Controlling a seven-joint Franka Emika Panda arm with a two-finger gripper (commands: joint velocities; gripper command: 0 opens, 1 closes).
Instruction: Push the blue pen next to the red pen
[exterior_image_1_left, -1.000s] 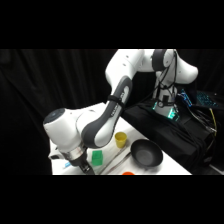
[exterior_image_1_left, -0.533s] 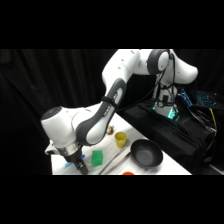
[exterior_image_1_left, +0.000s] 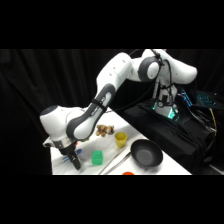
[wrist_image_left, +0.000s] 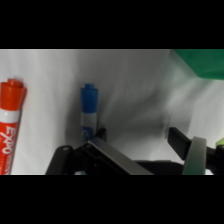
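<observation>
In the wrist view the blue pen (wrist_image_left: 89, 111) lies on the white table, cap end up, its lower end hidden behind my gripper's black linkage (wrist_image_left: 112, 159). The red pen (wrist_image_left: 10, 125) lies roughly parallel to it at the left edge, with a strip of bare table between the two. In the side view my gripper (exterior_image_1_left: 74, 161) is down at the table's front left corner, left of the green cube (exterior_image_1_left: 97, 158). A thin blue streak beside it is the blue pen (exterior_image_1_left: 65, 159). I cannot make out the red pen in the side view.
The green cube (wrist_image_left: 200, 62) fills the wrist view's upper right. On the table to the right stand a yellow cup (exterior_image_1_left: 120, 139) and a black bowl (exterior_image_1_left: 146, 153), with a brown lump (exterior_image_1_left: 104, 130) behind, metal tongs (exterior_image_1_left: 115, 162) and an orange-red thing (exterior_image_1_left: 128, 173) at the front edge.
The gripper has shifted left, away from the green cube and toward the table's left front corner. The elbow has swung left with it.
</observation>
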